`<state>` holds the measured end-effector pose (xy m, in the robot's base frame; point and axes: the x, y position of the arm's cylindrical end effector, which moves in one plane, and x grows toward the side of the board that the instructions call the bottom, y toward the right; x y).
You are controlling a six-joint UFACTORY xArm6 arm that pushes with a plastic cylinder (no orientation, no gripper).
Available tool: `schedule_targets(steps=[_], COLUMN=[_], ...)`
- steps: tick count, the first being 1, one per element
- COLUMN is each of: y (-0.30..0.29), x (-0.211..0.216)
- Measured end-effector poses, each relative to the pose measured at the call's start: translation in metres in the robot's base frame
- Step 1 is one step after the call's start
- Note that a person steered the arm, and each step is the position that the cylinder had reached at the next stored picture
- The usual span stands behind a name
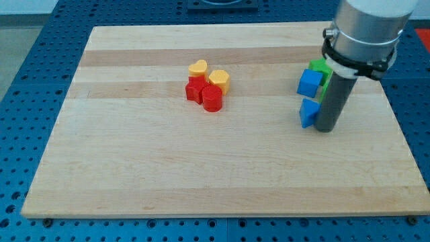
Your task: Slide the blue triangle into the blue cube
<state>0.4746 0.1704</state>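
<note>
Blue triangle (308, 113) sits just below blue cube (310, 83); my tip (325, 129), a bare rod holding nothing, touches triangle's right side.

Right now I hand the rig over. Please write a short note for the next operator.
My tip rests on the board, touching the right side of the blue triangle.
The blue cube sits just above the triangle in the view, a narrow gap between them.
Green blocks stand by the cube's right.
Done: triangle brought close.
Left: push it toward the view's top into the cube.
</note>
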Motion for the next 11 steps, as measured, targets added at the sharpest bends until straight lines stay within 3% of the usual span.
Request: schedule_targets(steps=[1,3,11], y=[0.0,-0.007,-0.036], x=[-0.007,0.02,-0.001])
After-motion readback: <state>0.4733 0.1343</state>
